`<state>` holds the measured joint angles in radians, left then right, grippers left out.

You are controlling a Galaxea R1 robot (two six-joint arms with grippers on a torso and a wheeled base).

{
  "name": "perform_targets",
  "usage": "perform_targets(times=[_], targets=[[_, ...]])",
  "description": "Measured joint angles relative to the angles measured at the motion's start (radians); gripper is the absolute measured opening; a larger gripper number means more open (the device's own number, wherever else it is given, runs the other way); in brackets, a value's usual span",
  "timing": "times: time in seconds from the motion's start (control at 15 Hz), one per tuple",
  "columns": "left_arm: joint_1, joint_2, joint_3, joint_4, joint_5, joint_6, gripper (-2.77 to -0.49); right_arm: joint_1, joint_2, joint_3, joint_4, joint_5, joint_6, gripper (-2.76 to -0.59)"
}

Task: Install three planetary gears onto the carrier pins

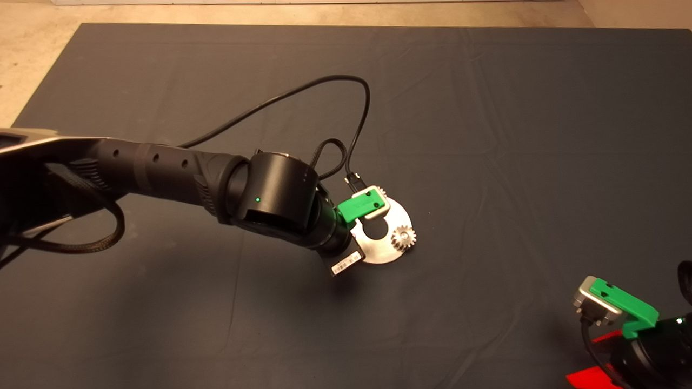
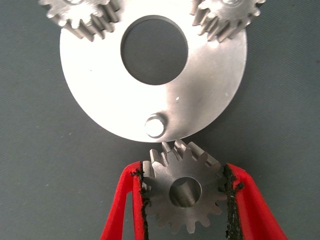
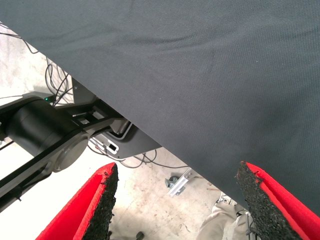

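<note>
The round silver carrier plate (image 2: 110, 95) lies flat on the mat, and its rim shows beside my left wrist (image 1: 386, 251). Two planetary gears (image 2: 82, 15) (image 2: 225, 17) sit on two of the carrier pins; the head view shows them too (image 1: 404, 236) (image 1: 381, 190). One pin (image 2: 155, 125) stands bare near the plate's edge. My left gripper (image 2: 185, 192) is shut on a third gear (image 2: 165, 200), held flat, its teeth just reaching the plate's rim beside that bare pin. My right gripper (image 3: 175, 200) is open and parked at the mat's lower right (image 1: 605, 373).
A black cable (image 1: 357, 108) loops over the mat behind the left wrist. The dark mat (image 1: 486, 135) has wide free room all around the plate. Bare floor (image 1: 32, 59) borders it at the far left. The right wrist view shows the mat's edge and floor clutter beyond.
</note>
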<state>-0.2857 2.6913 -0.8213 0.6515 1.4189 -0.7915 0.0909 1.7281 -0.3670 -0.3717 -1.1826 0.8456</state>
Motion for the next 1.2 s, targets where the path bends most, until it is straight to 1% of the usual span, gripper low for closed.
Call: perform_targets(times=[0.13,0.27,0.33,0.47,0.6,0.67,0.8,0.93,1.07,1.2], targets=[[0.000,0.021,-0.024,-0.004,-0.002,0.001,-2.62,0.000,-0.002,0.000,0.000,0.000,0.000,-1.60],[0.000,0.034,-0.038,-0.005,-0.009,0.024,-2.62,-0.001,-0.003,0.001,0.000,0.000,0.000,-1.60],[0.000,0.042,-0.051,-0.006,-0.017,0.036,-2.62,-0.003,-0.008,0.002,0.000,0.001,0.000,-1.60],[0.000,0.056,-0.075,-0.005,-0.021,0.042,-2.62,-0.005,-0.024,0.005,0.000,0.001,-0.004,-1.60],[0.000,0.068,-0.085,-0.005,-0.025,0.046,-2.62,-0.005,-0.040,0.007,0.000,0.000,-0.011,-1.60],[0.000,0.070,-0.090,-0.006,-0.026,0.048,-2.62,-0.006,-0.046,0.007,0.000,0.000,-0.011,-1.60],[0.000,0.071,-0.109,-0.007,-0.025,0.072,-2.62,-0.028,-0.047,0.008,-0.001,0.001,-0.031,-1.60],[0.000,0.071,-0.118,-0.006,-0.025,0.076,-2.62,-0.028,-0.047,0.009,-0.002,0.001,-0.033,-1.60],[0.000,0.071,-0.118,-0.008,-0.025,0.094,-2.62,-0.027,-0.047,0.009,-0.002,0.001,-0.033,-1.60],[0.000,0.071,-0.119,-0.009,-0.026,0.099,-2.62,-0.027,-0.047,0.009,-0.002,0.002,-0.033,-1.60]])
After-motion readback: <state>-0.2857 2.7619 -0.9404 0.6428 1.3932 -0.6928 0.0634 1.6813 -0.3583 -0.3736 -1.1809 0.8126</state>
